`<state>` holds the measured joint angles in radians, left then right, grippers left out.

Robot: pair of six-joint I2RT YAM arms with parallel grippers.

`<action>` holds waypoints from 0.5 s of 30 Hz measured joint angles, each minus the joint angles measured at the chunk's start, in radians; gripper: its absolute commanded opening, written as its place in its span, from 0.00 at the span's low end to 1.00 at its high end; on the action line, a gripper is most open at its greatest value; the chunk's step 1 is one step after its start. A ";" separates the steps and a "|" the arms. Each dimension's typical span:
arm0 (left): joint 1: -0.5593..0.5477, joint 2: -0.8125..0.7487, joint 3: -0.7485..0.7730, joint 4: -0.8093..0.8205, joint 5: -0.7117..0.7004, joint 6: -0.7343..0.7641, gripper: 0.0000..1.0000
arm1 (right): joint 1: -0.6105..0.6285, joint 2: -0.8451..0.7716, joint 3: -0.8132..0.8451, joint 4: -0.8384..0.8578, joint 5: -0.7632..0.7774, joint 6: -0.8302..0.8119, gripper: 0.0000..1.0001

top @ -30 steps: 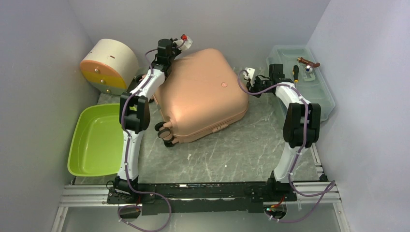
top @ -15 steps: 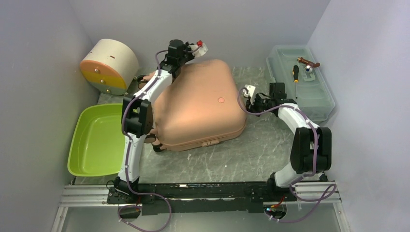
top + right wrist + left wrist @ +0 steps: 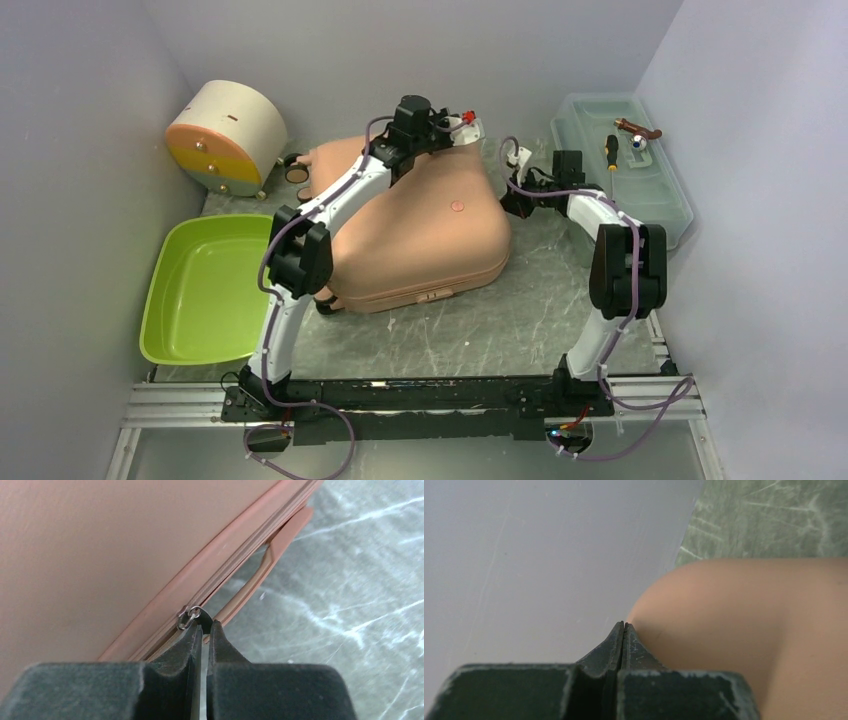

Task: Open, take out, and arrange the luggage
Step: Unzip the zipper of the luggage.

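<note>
Top external: the salmon-pink hard-shell suitcase [image 3: 420, 225] lies closed mid-table, the translucent grey-green plastic toolbox [image 3: 670, 215] at right holds a screwdriver [image 3: 611, 152], and the left arm [image 3: 340, 195] has swung rightward since half a second ago. Left wrist: the left gripper [image 3: 624, 626], fully closed and empty, touches the suitcase's rounded corner. Right wrist: the right gripper [image 3: 205, 625], nearly closed, seems to pinch the small metal zipper pull [image 3: 190, 616].

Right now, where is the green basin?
In the top view, the green basin lies at the left edge of the table. It is left of the luggage and nearer the arms than the cream box.
</note>
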<state>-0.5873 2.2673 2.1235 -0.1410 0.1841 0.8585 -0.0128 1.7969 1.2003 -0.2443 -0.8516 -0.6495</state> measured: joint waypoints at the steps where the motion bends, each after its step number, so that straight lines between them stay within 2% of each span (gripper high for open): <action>1: -0.003 0.000 0.003 0.002 0.005 -0.004 0.00 | 0.005 0.016 0.025 0.006 0.005 0.005 0.00; 5: -0.016 0.002 0.015 0.001 0.025 -0.031 0.00 | 0.032 0.076 0.097 0.023 0.032 0.027 0.00; 10: -0.036 0.002 0.036 -0.022 0.017 -0.103 0.00 | 0.059 0.121 0.127 0.132 0.114 0.095 0.00; 15: -0.046 0.002 0.054 -0.039 -0.060 -0.177 0.00 | 0.081 0.169 0.158 0.253 0.201 0.190 0.00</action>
<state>-0.6331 2.2692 2.1777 -0.1802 0.1242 0.6815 0.0685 1.9663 1.3579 0.0082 -0.6502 -0.4591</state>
